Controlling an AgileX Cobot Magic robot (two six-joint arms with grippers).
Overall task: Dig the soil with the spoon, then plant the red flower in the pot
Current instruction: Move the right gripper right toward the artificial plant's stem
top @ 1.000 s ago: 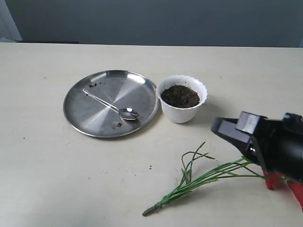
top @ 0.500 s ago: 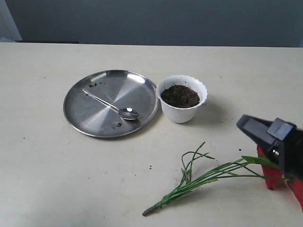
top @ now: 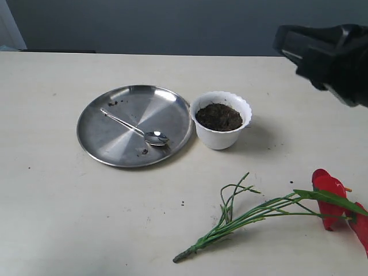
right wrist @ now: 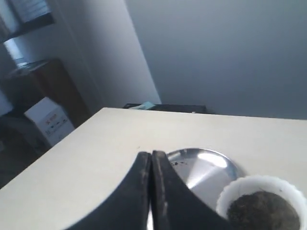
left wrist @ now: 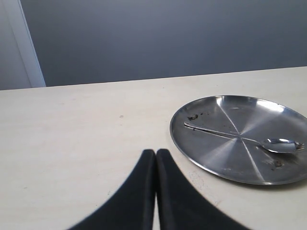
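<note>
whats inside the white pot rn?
Only dark soil shows in the pot; the red flower lies outside it. Anything beneath the soil surface is hidden.

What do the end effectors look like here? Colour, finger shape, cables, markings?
Both are plain black. The left end effector and the right end effector each have two smooth curved fingers tapering to narrow tips. In the exterior view the right one's housing looks blocky and angular. No cables or markings show.

No writing could be read in any view. A white box [right wrist: 47,123] off the table [right wrist: 86,167], seen by the right wrist camera, carried small dark grey printed marks, but these were too blurred to make out.
</note>
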